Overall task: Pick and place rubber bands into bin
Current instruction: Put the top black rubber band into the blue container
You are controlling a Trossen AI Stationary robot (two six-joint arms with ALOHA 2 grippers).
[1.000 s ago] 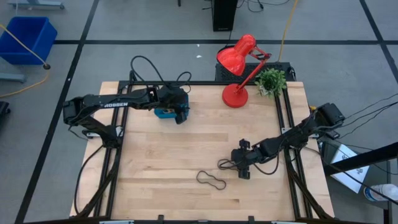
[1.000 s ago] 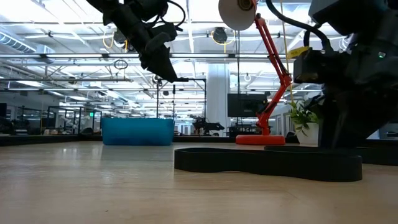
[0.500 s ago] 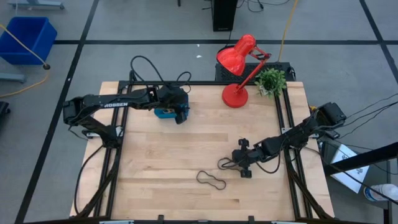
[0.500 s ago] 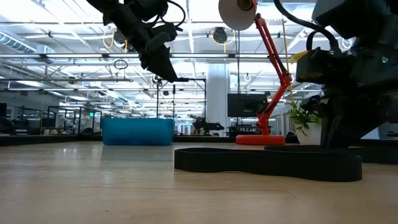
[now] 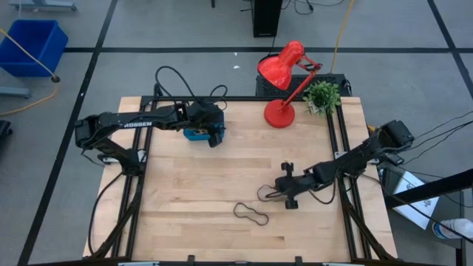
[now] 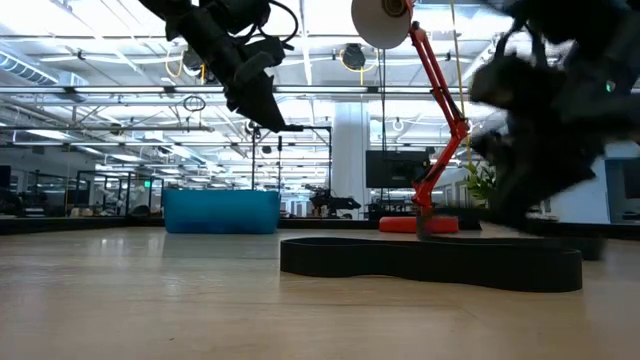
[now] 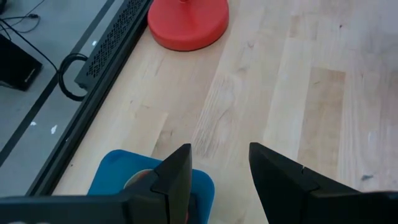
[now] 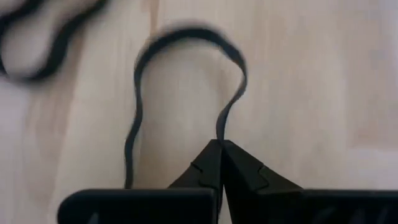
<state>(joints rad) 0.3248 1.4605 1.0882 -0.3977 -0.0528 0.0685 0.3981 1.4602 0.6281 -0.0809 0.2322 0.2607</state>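
My right gripper (image 5: 281, 196) sits low over the table's right middle, shut on a black rubber band (image 5: 267, 193) whose loop (image 8: 180, 37) runs away from the fingers over the wood. A second black rubber band (image 5: 251, 213) lies flat nearer the front edge; it also shows close up as the rubber band (image 6: 430, 260) in the low view. My left gripper (image 7: 217, 168) hangs open above the teal bin (image 5: 195, 134) at the far left, touching nothing. Something tan (image 7: 138, 180) lies in the bin (image 7: 118, 177). My right gripper pinches the near end (image 8: 219, 132) of the black rubber band's loop between its two fingertips. The fingers slant down from the table's right side. The rest of the loop spreads slack ahead of the fingers; whether it lies on the wood or is clear of it I cannot tell.
A red desk lamp (image 5: 284, 81) and a small green plant (image 5: 322, 96) stand at the table's far right edge. Black rails (image 5: 140, 185) run along both sides of the table. Bare wood (image 5: 207, 177) lies between the bin and the bands.
My right gripper has shut on the near end of the black rubber band, rolled its wrist and drawn slightly toward the far left. The left arm and the second band have kept still.
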